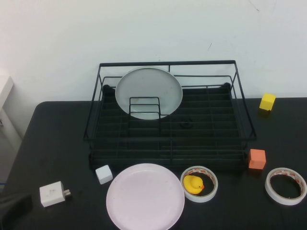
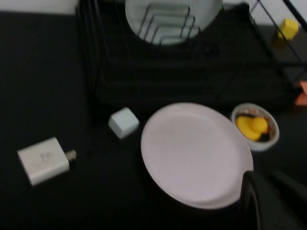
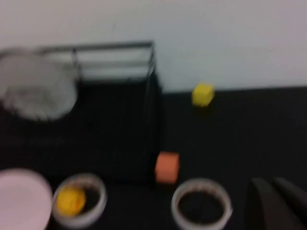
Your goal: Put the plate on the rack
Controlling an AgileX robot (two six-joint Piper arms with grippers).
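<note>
Plate (image 1: pixel 145 196) flat before rack (image 1: pixel 168 139); left gripper (image 2: pixel 276 201), right gripper (image 3: pixel 278 203) aside

Pale pink plate (image 2: pixel 195 154) lies flat on the black counter (image 2: pixel 43 86), just in front of the black wire rack (image 2: pixel 192 72). A grey-white plate (image 2: pixel 173 19) stands upright in the rack behind a small wire divider (image 2: pixel 165 24). White cube (image 2: pixel 123 122) sits beside the pink plate's rim; white charger (image 2: pixel 44 159) lies further off. Tape roll (image 2: pixel 255 127) holds a yellow duck (image 2: pixel 251 126). The left hand (image 2: pixel 273 201) shows as a dark shape at the left edge, near the white charger.
</note>
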